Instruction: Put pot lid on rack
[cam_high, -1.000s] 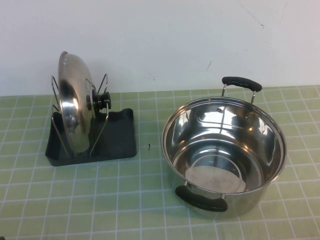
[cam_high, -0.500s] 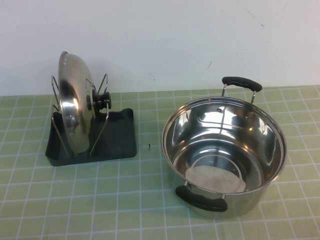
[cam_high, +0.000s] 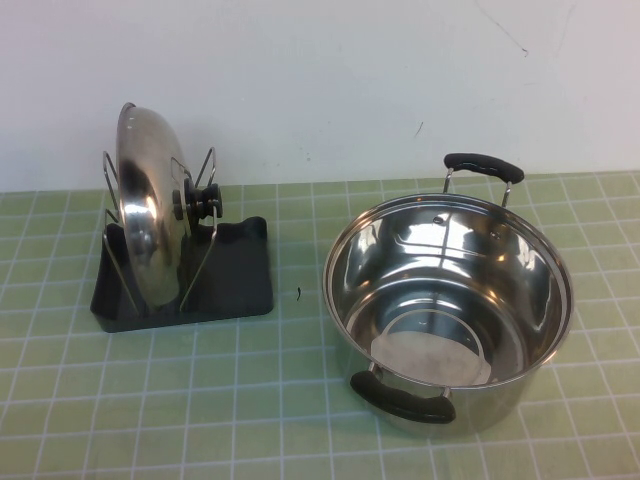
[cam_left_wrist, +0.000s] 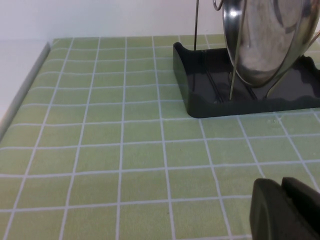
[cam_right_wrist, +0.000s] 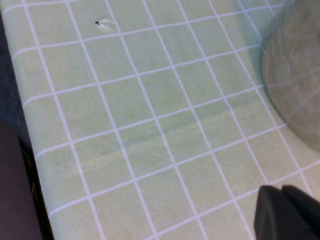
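- High view: one pot lid (cam_high: 145, 210), stood on edge between the wire loops of one rack (cam_high: 235, 275), black knob facing the pot; rack sits on the left of the green tiled tabletop (cam_high: 250, 390). One steel pot (cam_high: 448, 310), open, two black handles, on the right, well apart from the rack. No arm shows here.
- Left wrist view: left gripper (cam_left_wrist: 285, 210), a dark tip at the frame corner, low over the tabletop, near the rack; jaws' opening cannot be told. Lid's lower edge rests in the rack.
- Right wrist view: right gripper (cam_right_wrist: 287, 212), dark tip over bare tiles beside the pot's wall; jaws' opening cannot be told.
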